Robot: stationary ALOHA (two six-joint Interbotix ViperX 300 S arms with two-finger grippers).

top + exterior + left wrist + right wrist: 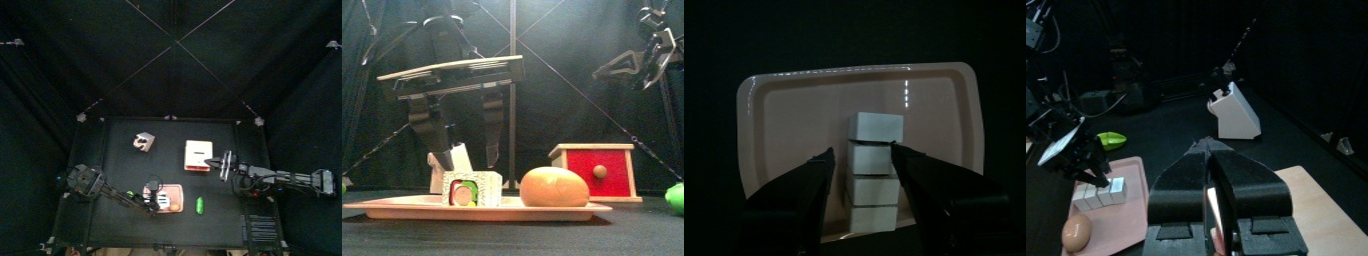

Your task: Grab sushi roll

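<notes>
Two black arms work at the small table. On the pink tray lies the sushi roll, a row of white pieces, with an orange egg beside it. The left gripper hangs right over the sushi roll with its jaws spread wide, one on each side, not squeezing it. The right gripper rests off to the side, and its jaws are pressed together with nothing in them. A red box stands behind the tray, and a white block sits farther away.
</notes>
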